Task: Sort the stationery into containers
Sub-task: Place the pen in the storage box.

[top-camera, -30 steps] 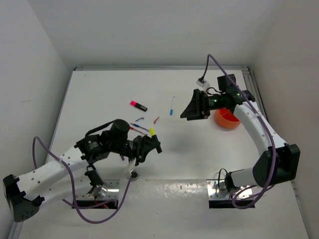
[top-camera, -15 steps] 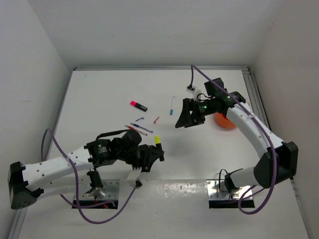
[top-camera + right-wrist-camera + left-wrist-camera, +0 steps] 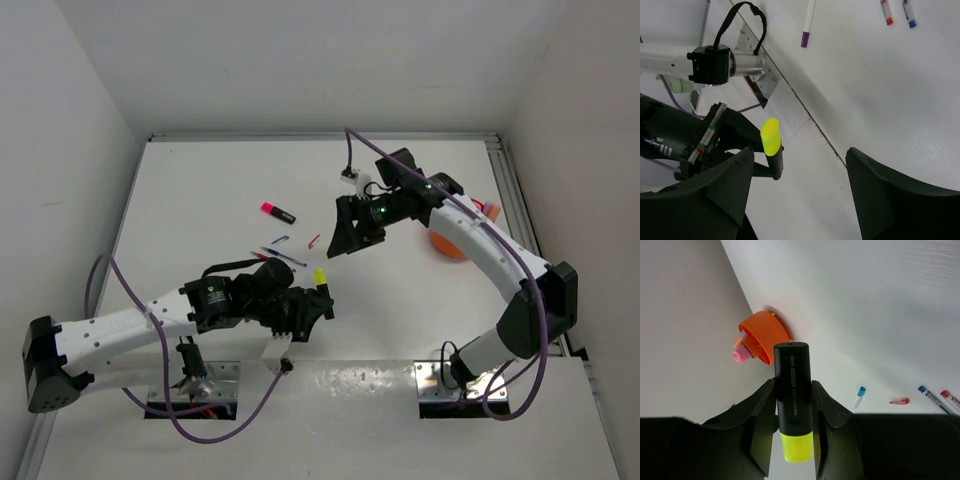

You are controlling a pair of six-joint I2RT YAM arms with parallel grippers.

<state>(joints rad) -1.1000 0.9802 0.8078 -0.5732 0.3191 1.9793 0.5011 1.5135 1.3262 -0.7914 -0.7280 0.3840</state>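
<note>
Note left gripper (image 3: pixel 312 302) clenched across the barrel of the black-bodied, yellow-capped plastic highlighter (image 3: pixel 320 277); confirm in the left wrist view by both fingers (image 3: pixel 760 415) pressed against the barrel sides. Locate the small round bright-orange plastic bowl (image 3: pixel 452 246) toward the right of the white table (image 3: pixel 200 180), well apart from the highlighter and partly behind the right arm (image 3: pixel 500 260); note a pink-capped item (image 3: pixel 741 355) already lying in it. Read the highlighter's long axis, in the left wrist view, as aimed roughly at the bowl, with the yellow cap (image 3: pixel 771 136) standing clear of the fingers. Observe right gripper (image 3: pixel 338 245) released, jaws wide, nothing between them, positioned between highlighter and bowl and facing the cap. Judge the right arm nearer the bowl; treat a handover at the exposed cap as the likely next move; failing that, carry rightward past that arm.
</note>
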